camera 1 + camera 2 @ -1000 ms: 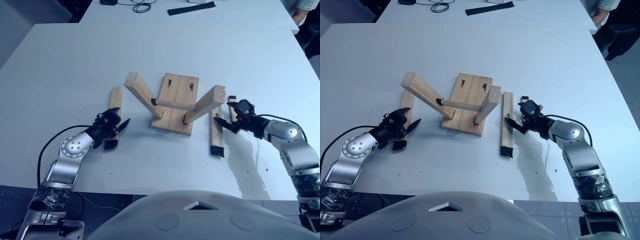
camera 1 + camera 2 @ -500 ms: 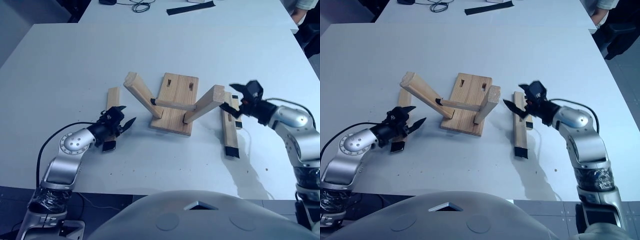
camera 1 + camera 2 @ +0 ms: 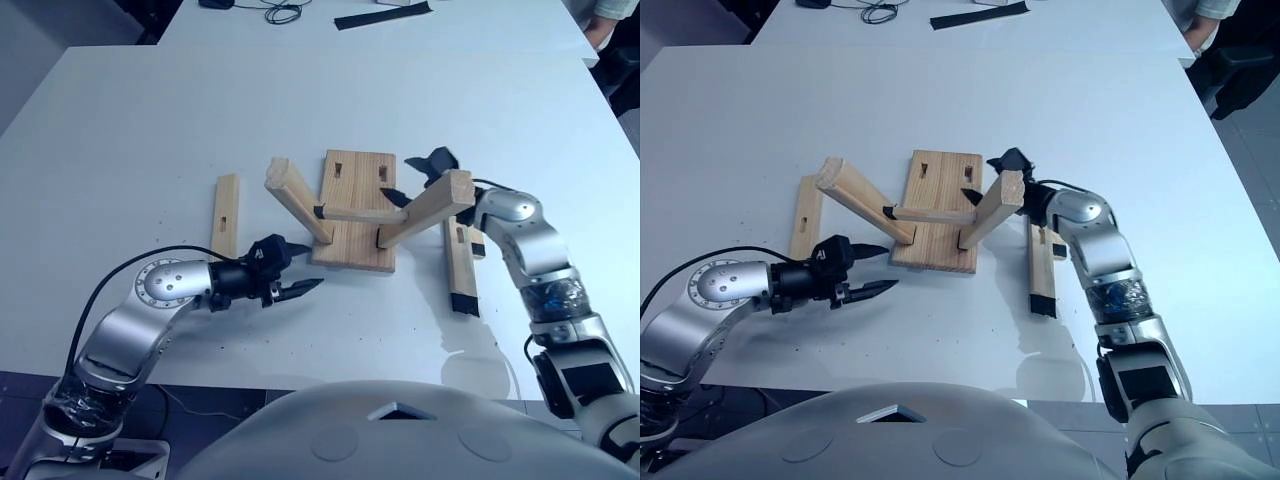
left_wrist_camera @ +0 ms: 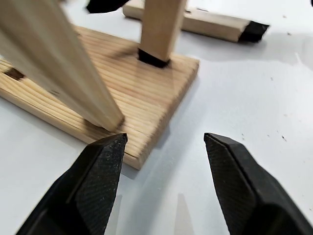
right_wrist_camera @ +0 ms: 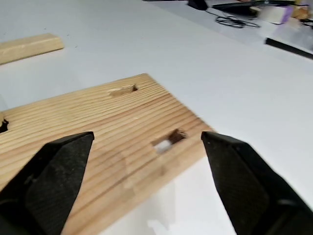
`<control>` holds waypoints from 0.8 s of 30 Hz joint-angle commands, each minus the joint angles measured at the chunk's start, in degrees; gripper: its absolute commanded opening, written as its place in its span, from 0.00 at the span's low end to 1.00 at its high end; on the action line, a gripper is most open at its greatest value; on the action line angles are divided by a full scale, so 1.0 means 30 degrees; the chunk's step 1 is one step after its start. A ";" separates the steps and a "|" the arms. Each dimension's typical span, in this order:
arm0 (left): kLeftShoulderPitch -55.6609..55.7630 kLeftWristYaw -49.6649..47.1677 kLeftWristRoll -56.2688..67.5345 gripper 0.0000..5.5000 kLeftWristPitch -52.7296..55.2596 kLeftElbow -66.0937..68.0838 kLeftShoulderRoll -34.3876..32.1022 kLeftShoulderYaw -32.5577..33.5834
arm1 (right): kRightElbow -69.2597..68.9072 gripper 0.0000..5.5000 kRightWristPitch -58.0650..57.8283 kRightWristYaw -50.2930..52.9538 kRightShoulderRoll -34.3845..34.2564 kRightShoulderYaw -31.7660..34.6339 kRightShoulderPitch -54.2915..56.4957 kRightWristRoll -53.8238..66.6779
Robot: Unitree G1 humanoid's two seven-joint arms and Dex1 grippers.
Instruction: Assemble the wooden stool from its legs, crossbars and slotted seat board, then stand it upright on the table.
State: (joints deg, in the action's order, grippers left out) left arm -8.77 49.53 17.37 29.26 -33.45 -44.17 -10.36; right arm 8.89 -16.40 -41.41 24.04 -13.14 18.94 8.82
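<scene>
Seat board [image 3: 350, 242] flat on surface [image 3: 150, 120], slots up to take legs; two legs [image 3: 298, 198], crossbar [image 3: 355, 212] fitted. Left fingers [image 4: 98, 186] spread, empty, at its near corner; right fingers [image 5: 54, 171] likewise, near far-right slot.

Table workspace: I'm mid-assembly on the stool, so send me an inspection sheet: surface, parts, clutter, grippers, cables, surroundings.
Surface: white table, a few dark specks near the front.
Job's things: seat board lies flat; left fitted leg and right fitted leg stand in it, leaning outward, joined by a crossbar; two far slots empty. Loose leg on the left; black-tipped leg and short piece on the right.
Clutter: black strip on the far table.
Grippers: left gripper open, by the board's near corner; right gripper open, above the far slots.
Cables: black cable along the left arm; coiled cable on the far table.
Surroundings: a person's arm and a dark chair by the far table, at the right.
</scene>
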 commanded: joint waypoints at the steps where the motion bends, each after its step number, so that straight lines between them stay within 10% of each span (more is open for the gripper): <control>1: 0.0099 -0.0334 -0.0337 0.53 0.0291 -0.0133 0.0119 -0.0606 | 0.1578 0.74 0.1876 -0.0733 0.0272 -0.0857 0.0019 -0.1314; 24: 0.1274 -0.2488 -0.5680 0.53 -0.5333 0.8018 0.1628 -0.3676 | -0.3905 0.74 0.3645 -0.4118 0.2784 -0.3276 -0.1998 -0.3369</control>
State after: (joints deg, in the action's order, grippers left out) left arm -3.61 43.97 5.59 11.04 -16.08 -37.93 -20.54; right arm -0.74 -4.92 -51.46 32.43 -21.42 13.83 -1.42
